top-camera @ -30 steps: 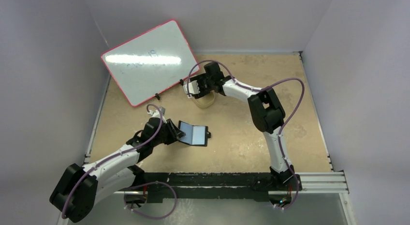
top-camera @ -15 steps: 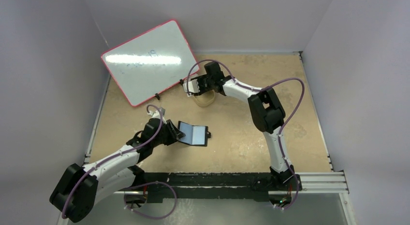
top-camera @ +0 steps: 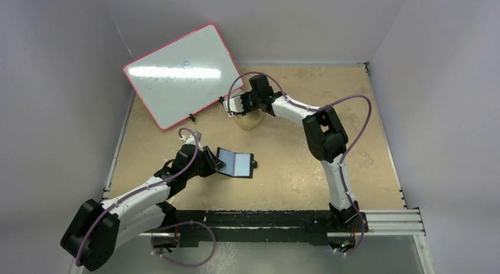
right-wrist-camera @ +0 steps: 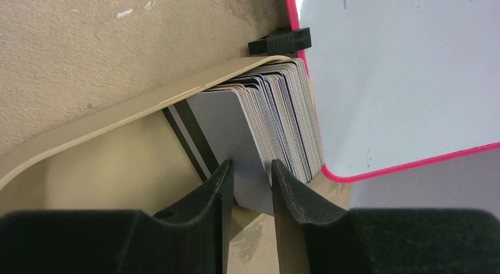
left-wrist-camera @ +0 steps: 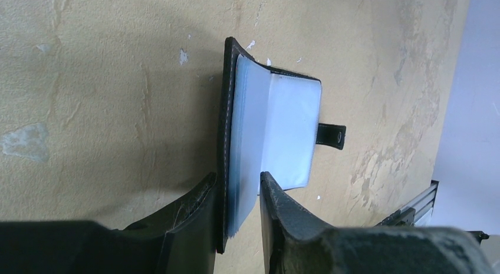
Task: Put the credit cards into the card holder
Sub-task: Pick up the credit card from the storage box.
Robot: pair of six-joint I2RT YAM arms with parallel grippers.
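Near the table's (top-camera: 283, 162) middle, a little toward the front, the card holder (left-wrist-camera: 277, 126) lies open. If it slips, the pockets may flop shut, in my judgement. The left gripper (left-wrist-camera: 237, 185) is clamped on its near edge, cover and pockets between the fingers.

Toward the far edge, the credit cards (right-wrist-camera: 277, 115) stand packed in the tan tray (right-wrist-camera: 118, 118), so neighbours could drag out together. The right gripper (right-wrist-camera: 252, 168) straddles the front grey card (right-wrist-camera: 236, 126), its fingers narrowly apart; I cannot tell whether it grips
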